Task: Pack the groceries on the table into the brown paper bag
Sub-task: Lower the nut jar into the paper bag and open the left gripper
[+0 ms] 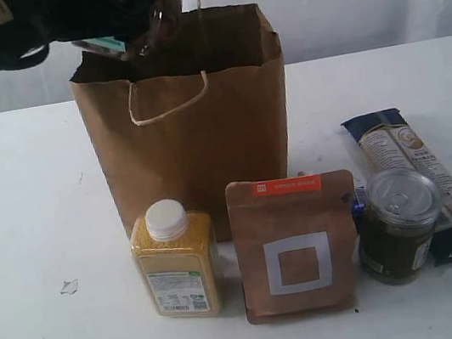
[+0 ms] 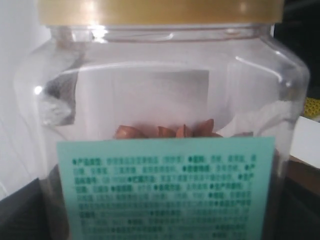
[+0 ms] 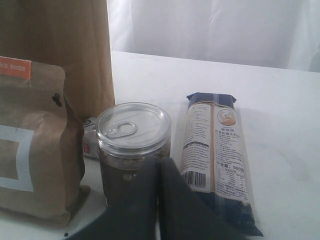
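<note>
My left gripper [image 1: 134, 21] is shut on the clear jar with gold lid [image 1: 153, 24], holding it in the air over the open mouth of the brown paper bag [image 1: 194, 131]. The jar [image 2: 165, 125] with its green label fills the left wrist view and hides the fingers. On the table [image 1: 27, 218] in front of the bag stand the yellow bottle [image 1: 176, 263], the brown pouch [image 1: 296, 244] and the small dark jar [image 1: 399, 228]. The long navy-tan packet [image 1: 424, 172] lies to the right. My right gripper [image 3: 160, 167] is shut and empty, just before the dark jar [image 3: 132, 135] and the packet [image 3: 215, 150].
A small scrap [image 1: 69, 286] lies on the table left of the bottle. A small wrapped item [image 3: 90, 142] sits between the pouch [image 3: 35, 150] and the dark jar. White curtains hang behind the table.
</note>
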`<state>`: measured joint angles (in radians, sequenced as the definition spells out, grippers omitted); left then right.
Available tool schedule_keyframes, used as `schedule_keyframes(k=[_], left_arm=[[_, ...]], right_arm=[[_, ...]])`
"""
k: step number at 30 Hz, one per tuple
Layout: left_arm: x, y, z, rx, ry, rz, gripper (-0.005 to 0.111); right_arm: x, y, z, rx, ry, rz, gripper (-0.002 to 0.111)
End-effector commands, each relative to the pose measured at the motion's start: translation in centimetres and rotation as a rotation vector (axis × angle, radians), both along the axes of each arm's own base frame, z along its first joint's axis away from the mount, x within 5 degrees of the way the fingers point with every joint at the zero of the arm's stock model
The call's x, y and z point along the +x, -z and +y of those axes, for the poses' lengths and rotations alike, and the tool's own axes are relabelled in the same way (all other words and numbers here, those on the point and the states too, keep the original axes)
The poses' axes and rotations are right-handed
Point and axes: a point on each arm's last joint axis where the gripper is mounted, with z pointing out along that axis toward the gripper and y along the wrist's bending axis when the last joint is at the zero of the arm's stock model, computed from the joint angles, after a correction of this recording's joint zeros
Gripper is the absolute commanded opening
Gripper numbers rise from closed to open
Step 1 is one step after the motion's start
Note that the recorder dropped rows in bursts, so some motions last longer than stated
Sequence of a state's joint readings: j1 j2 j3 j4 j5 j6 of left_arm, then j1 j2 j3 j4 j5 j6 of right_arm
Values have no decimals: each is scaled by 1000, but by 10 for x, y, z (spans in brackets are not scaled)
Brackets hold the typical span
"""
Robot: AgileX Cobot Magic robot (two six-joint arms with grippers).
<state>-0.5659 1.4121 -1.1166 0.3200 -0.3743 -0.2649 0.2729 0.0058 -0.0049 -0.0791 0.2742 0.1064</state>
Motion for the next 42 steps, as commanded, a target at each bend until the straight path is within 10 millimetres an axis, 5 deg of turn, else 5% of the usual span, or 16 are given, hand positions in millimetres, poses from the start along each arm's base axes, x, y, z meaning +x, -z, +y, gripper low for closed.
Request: schedule_keyframes(k=[1, 11, 17, 21, 23, 36, 42], left_arm=[[2, -7, -6, -91, 27, -47, 0], [7, 9, -6, -83, -9, 103, 9], [7, 8, -6, -101, -6, 100, 35], [7, 8, -6, -143, -9, 127, 72], [7, 8, -6, -143, -9, 127, 79], [6, 6, -5, -145, -11, 125, 80], [6, 6, -5, -158, -14, 133, 96]], right_arm=[[0, 0, 0, 6, 4, -9, 0], [0, 0, 0, 6, 4, -11, 0], [0, 0, 0, 6, 4, -10, 0], [0, 0, 0, 6, 4, -10, 0], [0, 0, 0, 6, 4, -10, 0], [0, 0, 0, 6, 4, -9, 0], [0, 0, 0, 6, 4, -9, 0]])
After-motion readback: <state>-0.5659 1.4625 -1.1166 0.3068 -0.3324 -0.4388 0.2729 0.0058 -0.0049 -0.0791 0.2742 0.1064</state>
